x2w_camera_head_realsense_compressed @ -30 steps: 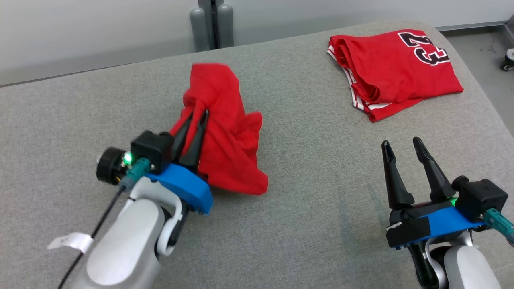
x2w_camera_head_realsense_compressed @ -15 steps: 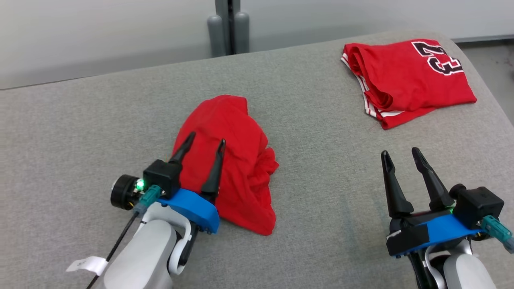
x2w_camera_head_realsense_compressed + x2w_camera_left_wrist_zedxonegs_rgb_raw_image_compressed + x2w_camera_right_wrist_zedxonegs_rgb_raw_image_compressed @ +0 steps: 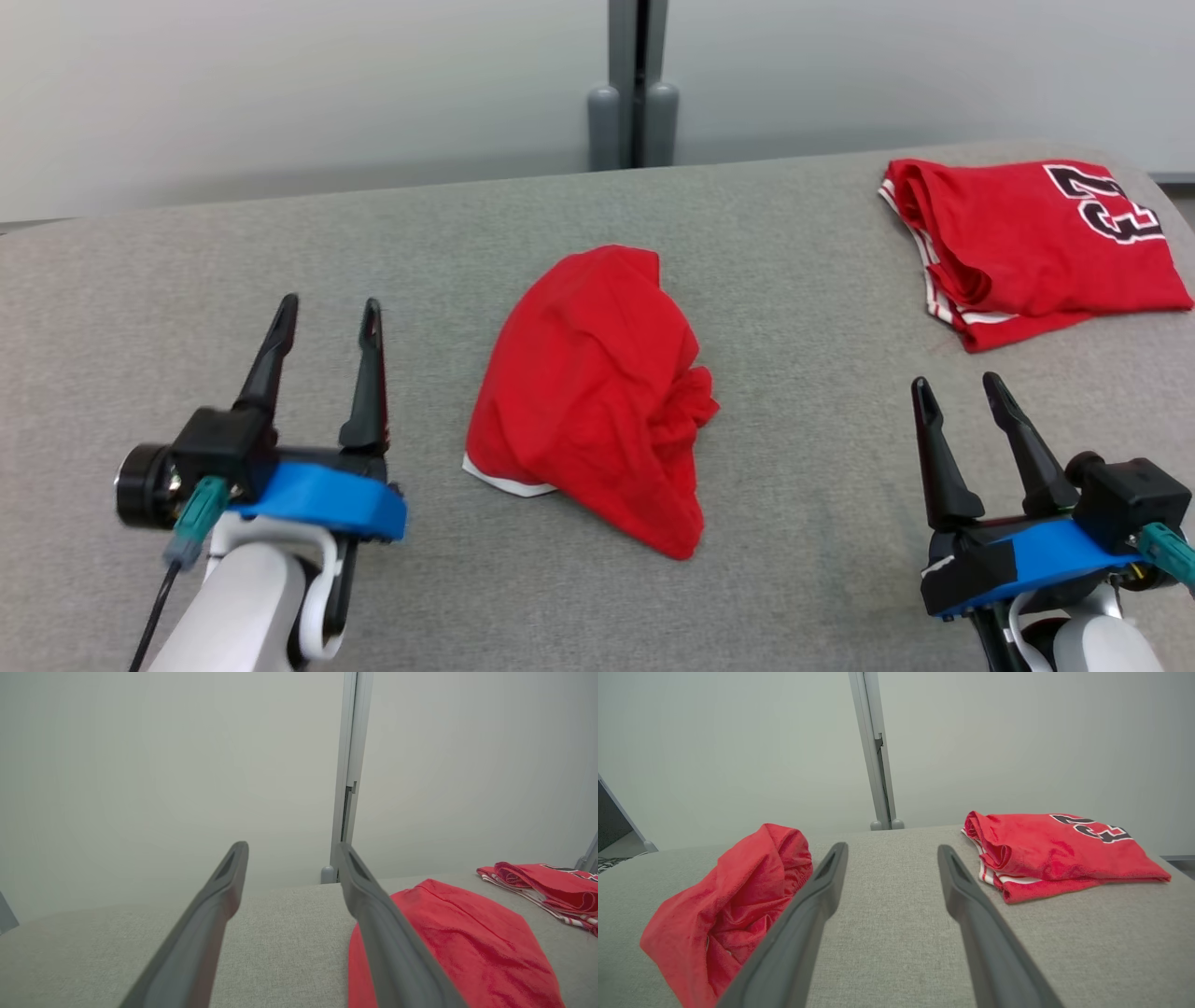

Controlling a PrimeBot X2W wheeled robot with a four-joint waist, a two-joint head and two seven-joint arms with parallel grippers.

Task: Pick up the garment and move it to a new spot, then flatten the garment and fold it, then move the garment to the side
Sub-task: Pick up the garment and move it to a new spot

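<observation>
A crumpled red garment (image 3: 597, 392) with a thin white hem lies in a heap in the middle of the grey padded table (image 3: 794, 280). It also appears as the red garment (image 3: 448, 942) in the left wrist view and the red garment (image 3: 733, 905) in the right wrist view. To its left my left gripper (image 3: 329, 313) stands open and apart from it, nothing between its fingers. My right gripper (image 3: 957, 385) is open at the lower right, well clear of the cloth.
A folded red jersey (image 3: 1036, 243) with a black and white number lies at the table's far right, the same jersey (image 3: 1055, 851) showing in the right wrist view. A grey post (image 3: 635, 84) stands against the pale wall behind the table.
My left gripper opened and let go of the red garment, then drew back to the left. The garment dropped into a heap. The head camera shifted too. The right gripper stayed open.
</observation>
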